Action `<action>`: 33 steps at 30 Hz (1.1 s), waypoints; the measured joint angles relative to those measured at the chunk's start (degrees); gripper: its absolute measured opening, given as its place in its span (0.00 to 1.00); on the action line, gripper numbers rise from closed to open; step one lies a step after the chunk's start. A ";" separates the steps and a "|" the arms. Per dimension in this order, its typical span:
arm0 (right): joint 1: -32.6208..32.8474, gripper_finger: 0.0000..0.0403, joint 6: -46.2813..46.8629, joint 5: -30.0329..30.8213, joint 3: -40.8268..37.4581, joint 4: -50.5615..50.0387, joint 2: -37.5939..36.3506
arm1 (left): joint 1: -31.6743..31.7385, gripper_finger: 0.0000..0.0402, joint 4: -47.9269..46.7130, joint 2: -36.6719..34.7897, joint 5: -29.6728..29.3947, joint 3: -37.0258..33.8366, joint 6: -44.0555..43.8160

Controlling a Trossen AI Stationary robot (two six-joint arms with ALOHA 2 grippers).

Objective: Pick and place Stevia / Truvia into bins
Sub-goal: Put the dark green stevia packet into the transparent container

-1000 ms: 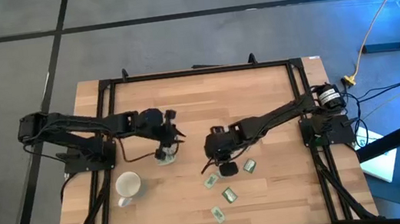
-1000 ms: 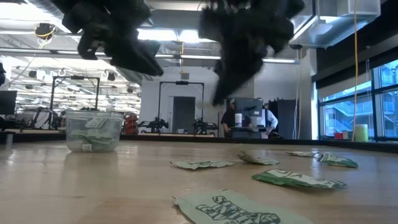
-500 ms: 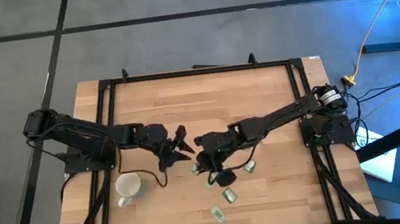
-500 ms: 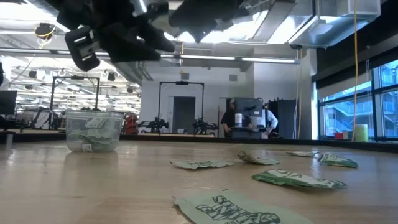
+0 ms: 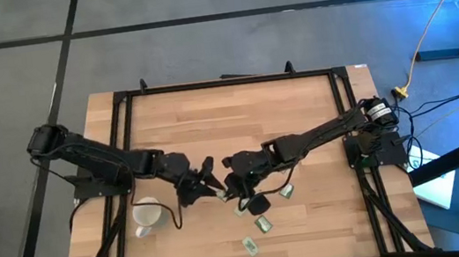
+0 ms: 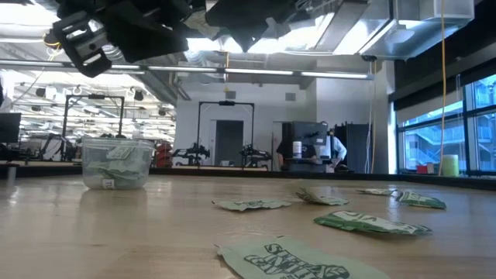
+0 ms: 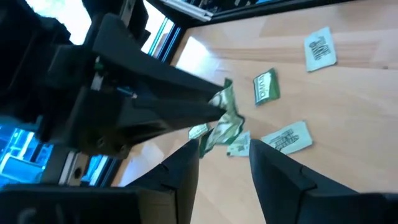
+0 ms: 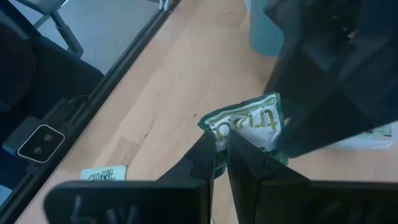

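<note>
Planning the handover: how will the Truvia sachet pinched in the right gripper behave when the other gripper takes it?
Probably floppy: the sachet looks crumpled where the right gripper pinches it. Likely light, since a corner pinch carries it. The open left gripper may crease it further.

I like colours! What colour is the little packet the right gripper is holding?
Green and white. The packet pinched in the right gripper shows best in the right wrist view.

One crumpled green-white Truvia sachet (image 8: 245, 127) is up off the table, others (image 6: 370, 223) lie scattered flat, and the clear cup (image 6: 116, 162) looks maybe half full.
</note>
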 joint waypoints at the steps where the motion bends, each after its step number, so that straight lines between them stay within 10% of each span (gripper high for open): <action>1: 0.00 0.09 -0.08 0.00 0.00 0.25 0.00 | -0.29 0.34 0.00 0.01 -0.01 -0.01 0.01; 20: 0.00 0.09 -1.20 -0.07 0.00 1.42 -0.02 | -3.24 0.02 0.00 -0.01 -7.59 -0.01 7.35; 33: -0.02 0.11 -1.27 -0.01 0.00 1.29 -0.02 | -3.24 0.01 -0.02 -0.03 -7.60 0.00 6.72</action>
